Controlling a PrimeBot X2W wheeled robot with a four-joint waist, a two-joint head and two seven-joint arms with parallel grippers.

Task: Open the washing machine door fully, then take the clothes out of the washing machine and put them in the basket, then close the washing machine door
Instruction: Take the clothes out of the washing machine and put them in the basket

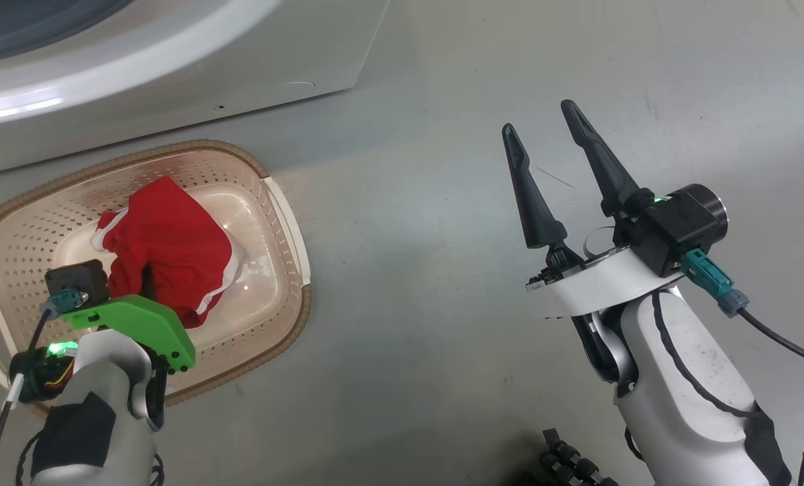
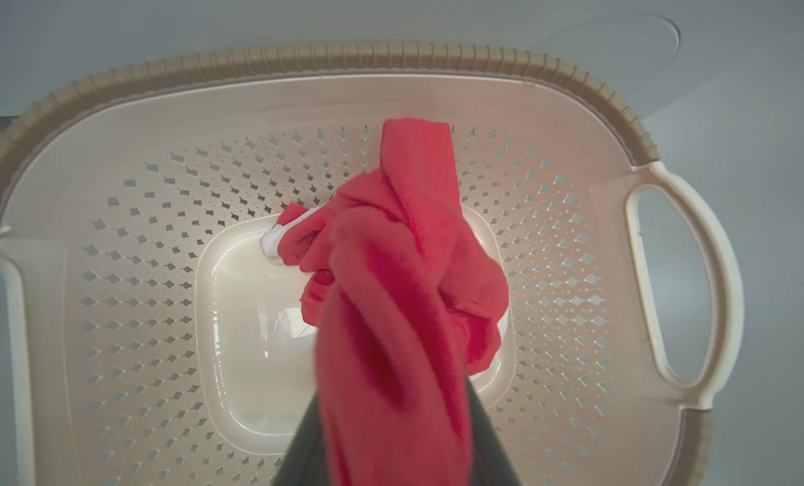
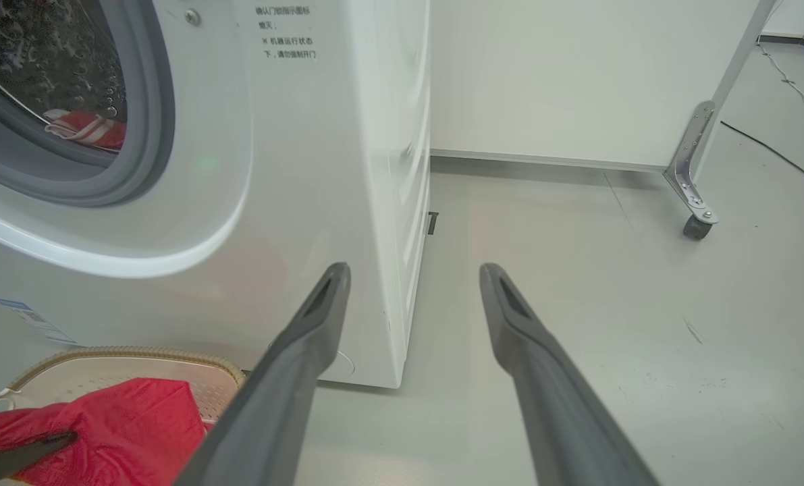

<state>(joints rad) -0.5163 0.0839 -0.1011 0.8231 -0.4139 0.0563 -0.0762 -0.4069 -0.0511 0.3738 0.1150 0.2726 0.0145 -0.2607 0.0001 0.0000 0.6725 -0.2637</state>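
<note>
Grey floor (image 1: 442, 270); left jaws, tips cloth-hidden, grip clothes (image 1: 172, 250) over basket (image 1: 192, 146); right jaws wide, empty.

The basket (image 1: 292, 233) sits on the grey floor (image 1: 442, 270), just in front of the white washing machine (image 1: 172, 74). The red clothes (image 1: 172, 243) lie bunched up inside it. The left hand (image 1: 146, 280) reaches down into them, its fingers buried in the cloth. The right hand (image 1: 537, 116) hangs well off to the side over the floor, fingers spread apart.
</note>
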